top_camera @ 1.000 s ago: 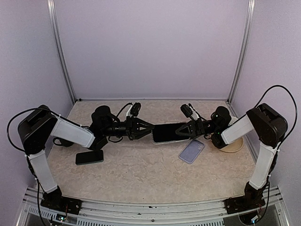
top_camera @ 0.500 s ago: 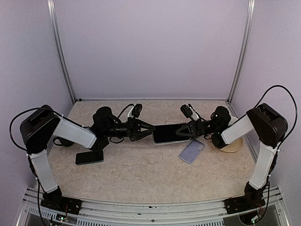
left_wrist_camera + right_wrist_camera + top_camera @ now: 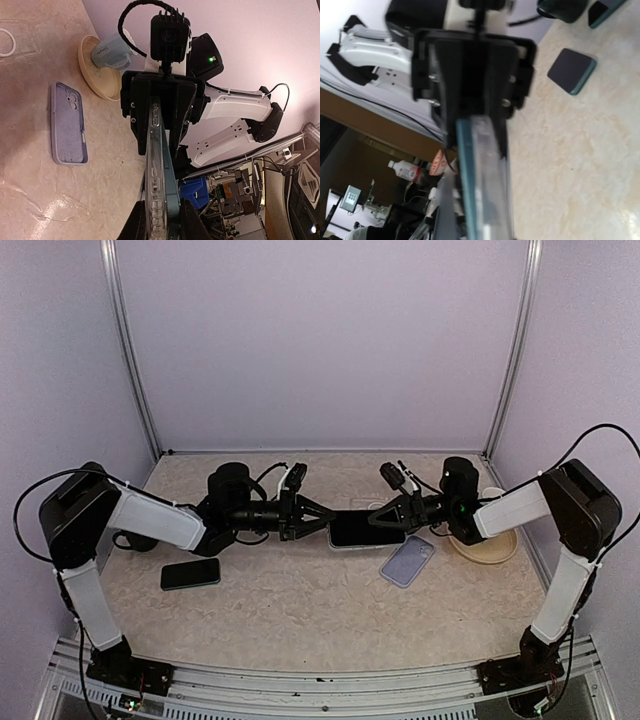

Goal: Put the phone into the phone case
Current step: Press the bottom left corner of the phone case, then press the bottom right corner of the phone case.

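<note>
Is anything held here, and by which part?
The left gripper clamps the phone at one short end, across its faces. The right gripper straddles the other end; its grip cannot be told.

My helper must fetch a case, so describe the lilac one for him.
Start at the tan dish on the right. Beside it, toward the middle, the lilac case lies flat. It alone is pale purple; the flat thing at far left is a dark phone.
</note>
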`<control>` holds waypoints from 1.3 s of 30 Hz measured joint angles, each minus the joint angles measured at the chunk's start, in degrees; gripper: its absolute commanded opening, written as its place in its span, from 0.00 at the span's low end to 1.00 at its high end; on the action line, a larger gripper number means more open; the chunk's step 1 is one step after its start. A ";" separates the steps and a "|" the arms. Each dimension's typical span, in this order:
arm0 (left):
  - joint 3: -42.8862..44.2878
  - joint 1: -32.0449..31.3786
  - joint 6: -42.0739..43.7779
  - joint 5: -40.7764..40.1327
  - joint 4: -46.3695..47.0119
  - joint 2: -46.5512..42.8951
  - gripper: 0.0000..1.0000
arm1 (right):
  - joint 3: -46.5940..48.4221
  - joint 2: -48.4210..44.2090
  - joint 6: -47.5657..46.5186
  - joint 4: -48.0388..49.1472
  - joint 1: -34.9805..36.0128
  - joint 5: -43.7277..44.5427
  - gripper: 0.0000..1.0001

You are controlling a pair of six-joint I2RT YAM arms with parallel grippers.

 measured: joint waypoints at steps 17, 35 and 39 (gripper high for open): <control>4.48 -1.57 11.32 -10.32 -20.98 -6.29 0.00 | -0.02 -0.28 2.34 2.67 -0.13 0.50 0.00; -2.36 0.09 6.05 -6.12 -8.83 -6.93 0.49 | -2.03 1.70 15.45 18.12 0.59 -0.15 0.00; -3.69 0.52 5.73 -6.14 -8.11 -7.63 0.51 | -2.01 1.70 15.23 18.58 0.31 -0.28 0.00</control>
